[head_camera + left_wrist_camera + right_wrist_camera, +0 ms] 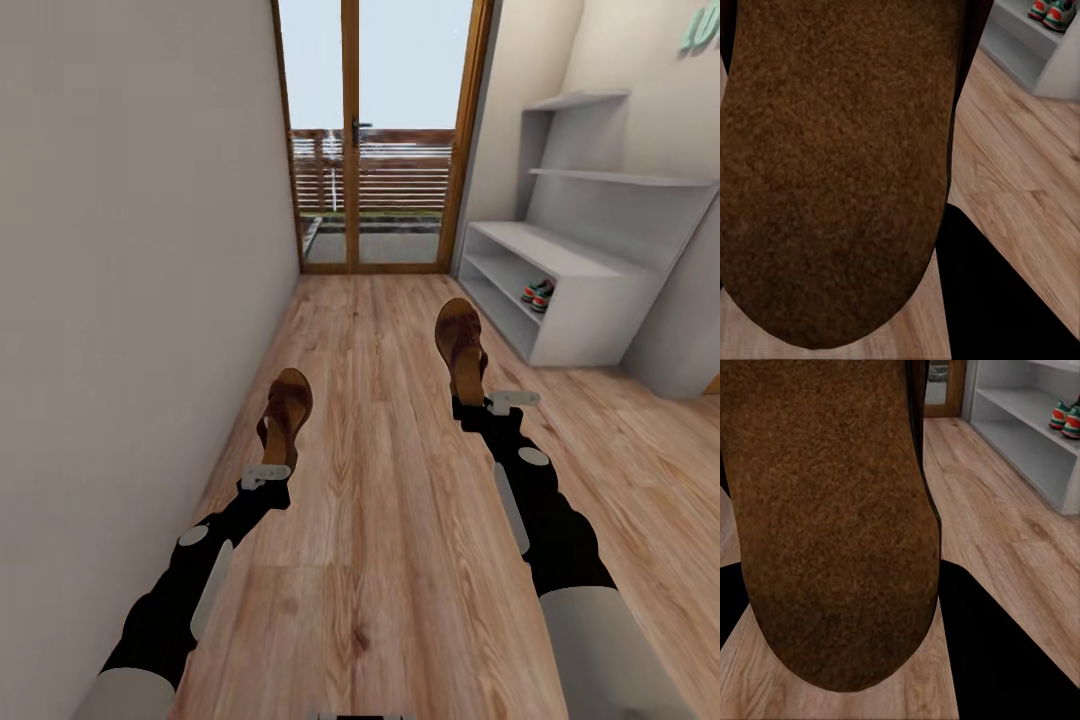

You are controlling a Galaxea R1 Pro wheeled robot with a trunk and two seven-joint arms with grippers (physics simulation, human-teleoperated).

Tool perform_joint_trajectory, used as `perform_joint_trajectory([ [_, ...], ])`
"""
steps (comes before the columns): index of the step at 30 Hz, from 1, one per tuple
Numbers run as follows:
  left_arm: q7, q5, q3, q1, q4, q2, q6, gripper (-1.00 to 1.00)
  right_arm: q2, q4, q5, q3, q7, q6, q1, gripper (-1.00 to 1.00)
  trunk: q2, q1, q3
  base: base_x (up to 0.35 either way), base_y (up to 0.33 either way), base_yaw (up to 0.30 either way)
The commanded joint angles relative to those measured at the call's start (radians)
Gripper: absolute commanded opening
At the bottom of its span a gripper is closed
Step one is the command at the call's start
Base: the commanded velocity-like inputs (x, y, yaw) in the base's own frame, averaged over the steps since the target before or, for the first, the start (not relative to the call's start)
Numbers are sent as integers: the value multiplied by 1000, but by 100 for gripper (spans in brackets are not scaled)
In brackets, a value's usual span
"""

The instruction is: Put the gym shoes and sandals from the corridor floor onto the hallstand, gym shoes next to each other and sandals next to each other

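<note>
A sandal is carried in each arm above the corridor floor [380, 500].

Both black arms are stretched forward and low; the left sandal [285, 415] is pinched in the left gripper [268, 470], the right sandal [462, 348] in the right gripper [490, 402], rough brown soles turned to the wrist cameras. Open wood planking is seen ahead. Farther right, the gym shoes [538, 294] are seen on the lower tier of the pale hallstand [590, 300].

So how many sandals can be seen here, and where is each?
2. One sandal is held up over the floor in the left gripper; the other sandal is held in the right gripper, nearer the hallstand. None lie on the floor.
</note>
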Motion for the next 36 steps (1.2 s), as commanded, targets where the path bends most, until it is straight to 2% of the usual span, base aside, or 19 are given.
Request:
perform_joint_trajectory([
  [1,-9,9,4,0,-2,-1,10,-100,1,-2,0,-1,-1,6,-1,-100,0,0,-1,347,0,0],
  [36,-9,9,7,0,-2,1,10,-100,0,-2,-1,-2,0,6,-1,-100,0,0,0,348,0,0],
])
